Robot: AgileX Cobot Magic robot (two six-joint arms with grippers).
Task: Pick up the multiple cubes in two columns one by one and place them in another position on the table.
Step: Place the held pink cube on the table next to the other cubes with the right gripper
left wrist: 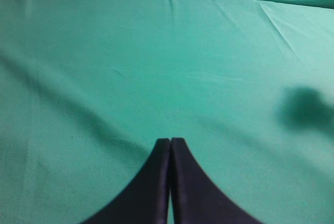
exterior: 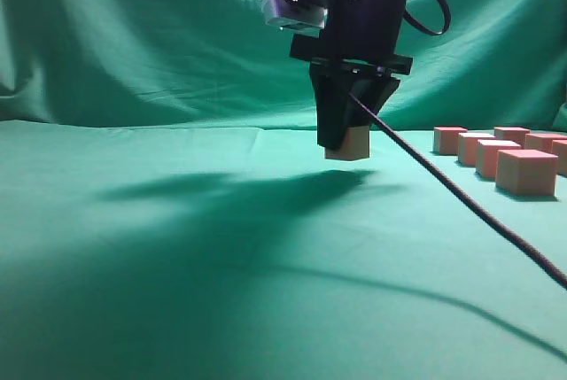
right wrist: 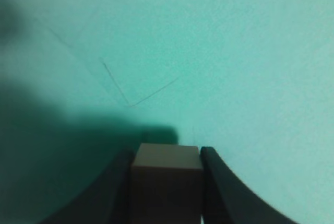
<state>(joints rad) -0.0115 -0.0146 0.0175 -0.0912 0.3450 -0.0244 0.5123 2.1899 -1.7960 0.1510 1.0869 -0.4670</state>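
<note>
Right fingers [right wrist: 211, 182] pinching one cube [right wrist: 167, 182] on two opposite flat faces, dark pads flush against the sides, cube top face showing between them in the right wrist view. Same grip seen from the exterior view: right gripper [exterior: 347, 136] pointing down, carried cube [exterior: 348, 144] hanging clear above the bench [exterior: 177, 265], shadow cast below it, no contact with the cloth.

Left fingers [left wrist: 156, 182] pressed together, nothing between them, over bare green cloth in the left wrist view.

Handling, as a judgement: looks light and rigid, matte plain faces, so decent friction and low slip risk under a moderate squeeze. Not obviously fragile. Flat parallel faces favour a centred side-to-side pinch, pads square to the faces; off-centre or corner grip likely to twist the cube on release. Appears narrower than the gripper, so plenty of pad overlap.

Remaining cubes [exterior: 526, 172] sitting on the bench at the far right of the exterior view, in two short columns, close together, well apart from the carried one. Exact count unclear, rows partly cut by the frame edge. Tight spacing there probably leaves little finger clearance between neighbours. Black cable [exterior: 461, 198] running diagonally down from the gripper across the right side.
</note>
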